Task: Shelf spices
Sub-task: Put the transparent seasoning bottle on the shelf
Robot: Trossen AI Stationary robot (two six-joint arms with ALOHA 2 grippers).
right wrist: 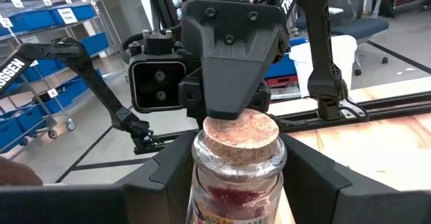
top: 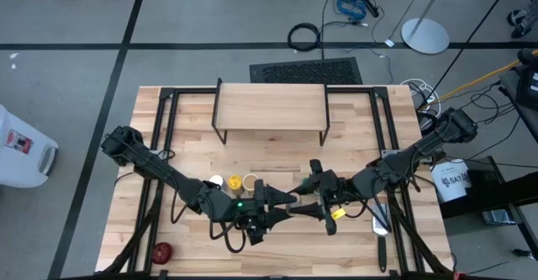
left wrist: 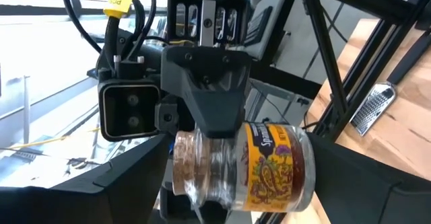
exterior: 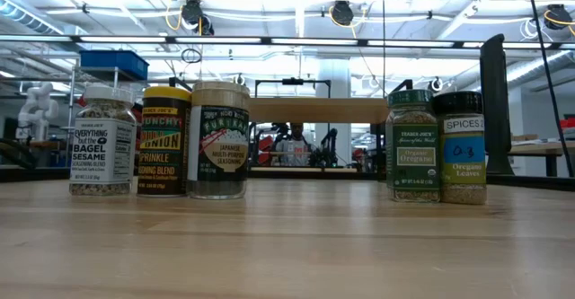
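Observation:
A clear glass jar (left wrist: 269, 170) with a cork stopper (right wrist: 240, 133) and a yellow label hangs in mid-air over the table's near middle. My left gripper (top: 282, 199) and my right gripper (top: 307, 193) face each other, both shut on it. On the table stand five spices: white-capped (exterior: 102, 142), yellow (exterior: 164, 142) and tan-lidded (exterior: 218, 140) in one row, green-lidded (exterior: 412, 146) and dark-lidded (exterior: 461, 148) apart from them. The shelf (top: 271, 108), a wood plank on black legs, stands at the far middle. My left gripper has the jar endwise between its two fingers, one on the cork's top (right wrist: 237, 118), the other by the jar's base (left wrist: 308, 173). It comes in level from the table's left side. The jar is upright and clear of the table. My right gripper pinches the glass body just below the neck (right wrist: 236, 183) between its two fingers (right wrist: 168, 177), which stand on the jar's opposite sides. It comes in level from the table's right side, fingers across the jar. The jar stands upright in the hold, lifted clear.
A metal grater (top: 380, 221) with a black handle lies near the right front. A small red round object (top: 161, 250) sits at the left front corner. Black rails run along both table sides. Bare wood lies between the shelf and the jars.

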